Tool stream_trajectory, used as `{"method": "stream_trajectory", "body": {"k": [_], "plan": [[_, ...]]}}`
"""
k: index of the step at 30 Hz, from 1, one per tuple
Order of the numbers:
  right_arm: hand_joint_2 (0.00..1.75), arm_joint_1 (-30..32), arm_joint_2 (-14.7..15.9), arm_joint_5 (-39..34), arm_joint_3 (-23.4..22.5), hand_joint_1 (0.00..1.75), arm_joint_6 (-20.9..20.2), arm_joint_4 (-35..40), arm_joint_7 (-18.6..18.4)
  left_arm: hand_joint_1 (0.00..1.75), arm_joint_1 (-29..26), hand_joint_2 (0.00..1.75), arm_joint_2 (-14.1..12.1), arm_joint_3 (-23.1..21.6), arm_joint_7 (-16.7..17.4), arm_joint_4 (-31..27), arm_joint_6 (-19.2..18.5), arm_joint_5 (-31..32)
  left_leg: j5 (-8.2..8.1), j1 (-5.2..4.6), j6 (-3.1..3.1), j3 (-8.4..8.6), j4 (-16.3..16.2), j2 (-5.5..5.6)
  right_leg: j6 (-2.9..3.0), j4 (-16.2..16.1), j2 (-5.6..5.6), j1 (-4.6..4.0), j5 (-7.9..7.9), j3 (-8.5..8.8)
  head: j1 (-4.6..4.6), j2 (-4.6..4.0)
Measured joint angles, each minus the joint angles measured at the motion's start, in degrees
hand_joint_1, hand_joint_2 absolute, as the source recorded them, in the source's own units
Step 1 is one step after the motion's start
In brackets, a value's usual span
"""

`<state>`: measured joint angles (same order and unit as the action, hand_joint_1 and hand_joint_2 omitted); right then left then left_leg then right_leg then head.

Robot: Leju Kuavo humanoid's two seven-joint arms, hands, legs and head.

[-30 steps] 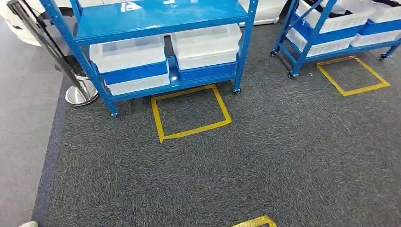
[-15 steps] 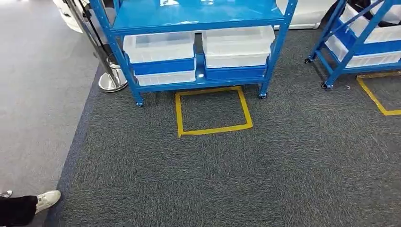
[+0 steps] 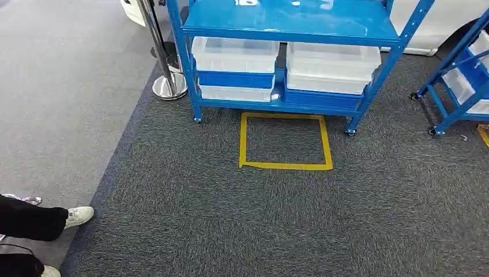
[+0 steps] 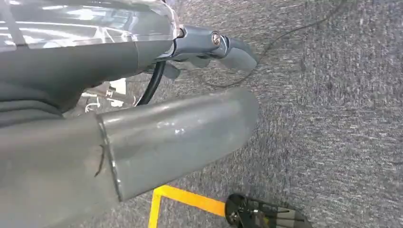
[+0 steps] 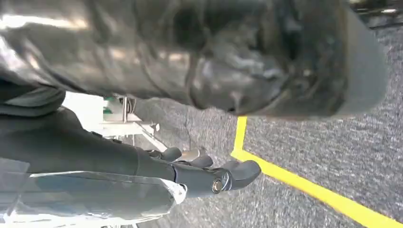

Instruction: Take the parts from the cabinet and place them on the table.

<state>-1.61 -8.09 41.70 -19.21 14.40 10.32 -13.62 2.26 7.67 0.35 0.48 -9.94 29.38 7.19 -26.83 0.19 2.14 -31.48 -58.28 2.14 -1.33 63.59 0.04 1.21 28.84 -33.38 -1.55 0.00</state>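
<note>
Head view: blue cabinet [image 3: 288, 26] straight ahead on dark carpet [image 3: 259, 219], clear bins [image 3: 235, 55] side by side on its lowest shelf, contents too faint to make out. Yellow tape square [image 3: 285, 141] on the carpet just in front of the cabinet. Chrome post [image 3: 164, 81] beside the cabinet's left leg. Second blue rack [image 3: 455, 92] at far right. Person's legs and white shoes [image 3: 78, 215] at lower left. Left wrist view: left hand [image 4: 176, 137] hanging over carpet, holding nothing, fingers loosely curled, spread hard to judge. Right wrist view: right hand [image 5: 204, 175] likewise empty, fingers bent inward; apart or together, cannot tell.
</note>
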Motion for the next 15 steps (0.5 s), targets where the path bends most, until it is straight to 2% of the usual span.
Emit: {"method": "stream_trajectory", "body": {"k": [1, 2, 3, 4, 5, 6, 7, 8, 12, 13, 14, 15], "plan": [[1.75, 0.07, 0.0, 0.02, -0.09, 0.0, 0.07, 0.0, -0.35, 0.0, -0.04, 0.0, 0.02, 0.0, 0.22, 0.0, -0.09, 0.0, -0.37, 0.02, -0.37, -0.29, -0.31, 0.12, 0.15, -2.64, 0.42, 0.07, 0.02, 1.24, 0.0, 0.0], [1.75, 0.04, 0.0, 0.09, -0.13, 0.0, 0.15, -0.04, -0.72, 0.0, 0.08, 0.0, 0.02, 0.04, 0.5, 0.0, -0.11, -0.02, -0.75, -0.41, -0.83, -0.51, -1.06, 0.31, 0.45, -3.43, 0.69, -0.25, 0.24, 1.09, 0.09, 0.0], [1.75, -0.04, -0.11, 0.24, -0.13, 0.0, 0.33, -0.04, -0.87, 0.0, 0.09, 0.0, 0.02, 0.13, 0.81, 0.0, -0.17, -0.04, -0.79, -0.47, -0.86, -0.51, -1.02, 0.32, 0.71, -3.5, 0.71, 0.06, 0.0, 0.95, 0.0, 0.0], [1.75, -0.05, -0.26, 0.31, -0.13, 0.0, 0.44, -0.04, -0.98, 0.0, 0.03, 0.0, 0.02, 0.22, 1.01, 0.0, -0.35, -0.13, -0.7, -0.6, 0.21, -0.51, -0.9, 0.27, 0.68, -3.47, 0.7, -0.03, -0.04, 1.03, 0.02, 0.0], [1.75, -0.04, -0.28, 0.35, -0.15, 0.0, 0.5, -0.04, -1.09, 0.0, 0.03, 0.0, 0.02, 0.26, 1.18, 0.0, -0.37, -0.22, -0.72, -0.59, 0.63, -0.41, -0.92, 0.27, 0.69, -3.53, 0.69, -0.09, -0.03, 1.04, 0.02, 0.0], [1.75, -0.03, -0.28, 0.37, -0.15, 0.0, 0.52, -0.04, -1.14, 0.0, 0.03, 0.0, 0.02, 0.28, 1.38, 0.0, -0.46, -0.22, -0.64, -0.59, 0.56, -0.33, -0.78, 0.28, 0.83, -3.52, 0.68, -0.15, 0.03, 1.06, 0.02, 0.0], [1.75, 0.02, -0.28, 0.39, -0.15, 0.0, 0.57, -0.04, -1.16, 0.0, 0.02, 1.75, 0.02, 0.31, 1.53, 0.0, -0.55, -0.22, -0.63, -0.59, 0.55, -0.24, -0.62, 0.28, 0.94, -3.51, 0.68, -0.2, 0.08, 1.08, 0.02, 0.0], [1.75, 0.01, -0.28, 0.39, -0.17, 0.0, 0.63, -0.04, -1.27, 0.0, 0.02, 1.75, 0.02, 0.31, 1.7, 0.0, -0.68, -0.22, -0.62, -0.58, 0.52, -0.15, -0.49, 0.28, 1.17, -3.51, 0.68, -0.26, 0.1, 1.11, 0.02, 0.0], [1.75, -0.04, -0.31, 0.46, -0.17, 0.0, 0.83, -0.04, -1.31, 0.0, 0.09, 1.75, 0.04, 0.33, 2.3, 0.0, -1.09, -0.22, -0.63, -0.56, 0.38, 0.08, -0.26, 0.24, 1.49, -3.46, 0.67, -0.34, 0.28, 1.24, 0.02, 0.0], [0.0, -0.05, -0.31, 0.55, -0.17, 0.0, 0.85, -0.04, -1.31, 0.0, 0.08, 1.75, 0.04, 0.35, 2.62, 0.0, -1.38, -0.31, -0.64, -0.55, 0.27, 0.1, -0.21, 0.25, 1.51, -3.45, 0.65, -0.36, 0.29, 1.24, 0.02, 0.0], [1.75, -0.07, -0.31, 0.63, -0.17, 0.0, 0.9, -0.04, -1.31, 0.0, 0.07, 1.75, 0.04, 0.42, 2.84, 0.0, -1.64, -0.42, -0.6, -0.53, 0.02, 0.1, -0.19, 0.25, 1.52, -3.44, 0.65, -0.37, 0.3, 1.24, 0.02, 0.0], [1.75, -0.1, -0.31, 0.63, -0.17, 0.0, 0.94, -0.04, -1.31, 0.0, 0.06, 1.75, 0.04, 0.5, 2.97, 0.0, -1.84, -0.48, -0.66, -0.49, -0.44, 0.12, -0.14, 0.25, 1.52, -3.43, 0.65, -0.4, 0.3, 1.23, 0.02, 0.0]]}}
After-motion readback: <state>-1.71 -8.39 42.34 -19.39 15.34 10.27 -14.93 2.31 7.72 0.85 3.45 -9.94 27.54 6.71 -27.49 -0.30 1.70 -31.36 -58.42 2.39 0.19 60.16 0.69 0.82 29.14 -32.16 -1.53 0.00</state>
